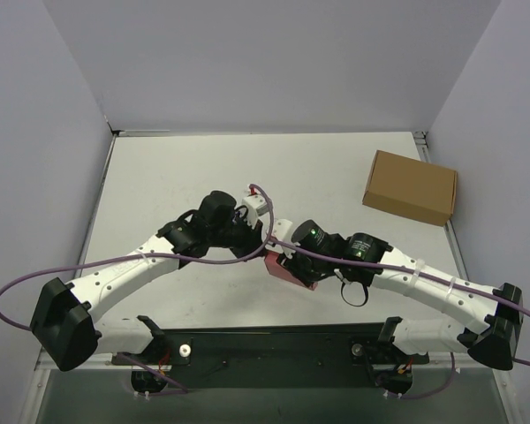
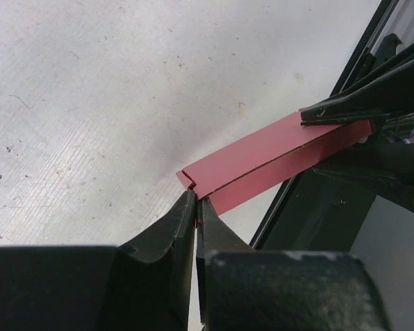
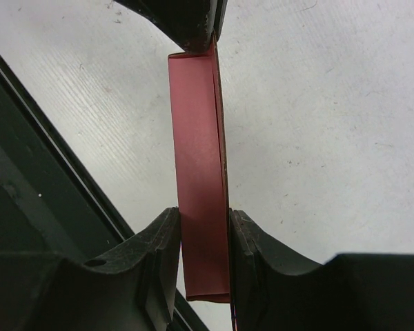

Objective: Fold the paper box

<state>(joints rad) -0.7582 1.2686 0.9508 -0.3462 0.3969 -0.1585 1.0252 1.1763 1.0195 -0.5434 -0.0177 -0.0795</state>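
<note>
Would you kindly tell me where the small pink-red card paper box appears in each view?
Top external: small pink-red card paper box at centre, partly hidden.
Left wrist: paper box centre-right, slanting up rightward.
Right wrist: paper box centre, an upright strip.
Shared landmark: black strip along the table near edge.

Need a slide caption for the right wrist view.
Right gripper clamps the near end of the paper box while the left gripper pinches its far end over the table.

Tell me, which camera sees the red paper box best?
The right wrist camera: the paper box fills the middle, close up. The left wrist camera shows it slanted across the picture. The top camera shows it small and partly hidden.
</note>
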